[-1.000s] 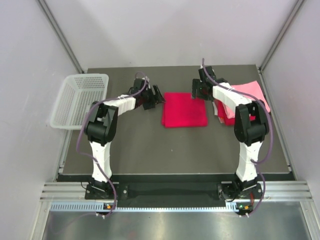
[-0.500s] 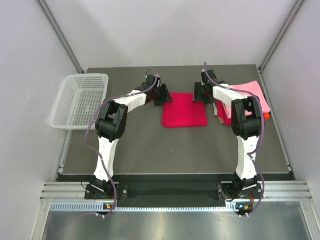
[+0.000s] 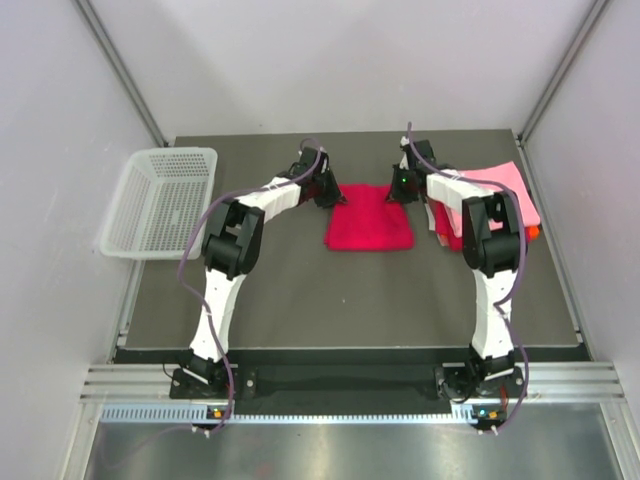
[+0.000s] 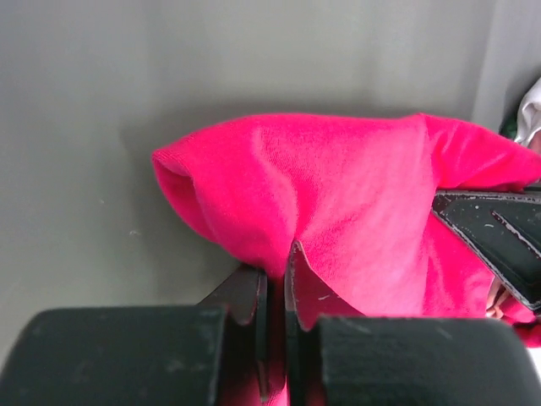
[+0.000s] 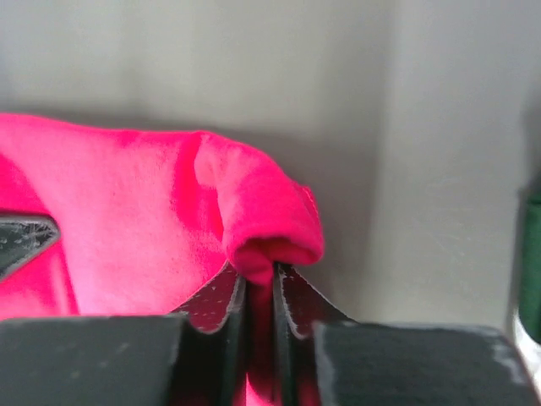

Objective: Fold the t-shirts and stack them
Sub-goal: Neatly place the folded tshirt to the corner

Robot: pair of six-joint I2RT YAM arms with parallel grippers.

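A folded crimson-magenta t-shirt [image 3: 369, 220] lies at the middle back of the dark table. My left gripper [image 3: 334, 194] is shut on its far left corner, and the cloth [image 4: 338, 211] bunches up between the jaws [image 4: 276, 275]. My right gripper [image 3: 397, 190] is shut on the far right corner, where a rolled fold of the cloth [image 5: 254, 220] is pinched [image 5: 259, 279]. To the right a light pink t-shirt [image 3: 503, 185] tops a stack with red cloth [image 3: 455, 238] under it, partly hidden by the right arm.
A white perforated plastic basket [image 3: 160, 200] overhangs the table's left edge. A small orange bit [image 3: 533, 232] shows at the stack's right side. Grey walls close in the table at the back and both sides.
Both grippers moved inward to the crimson-magenta t-shirt's far corners and closed on them. The left arm swung right from beside the shirt to its corner.
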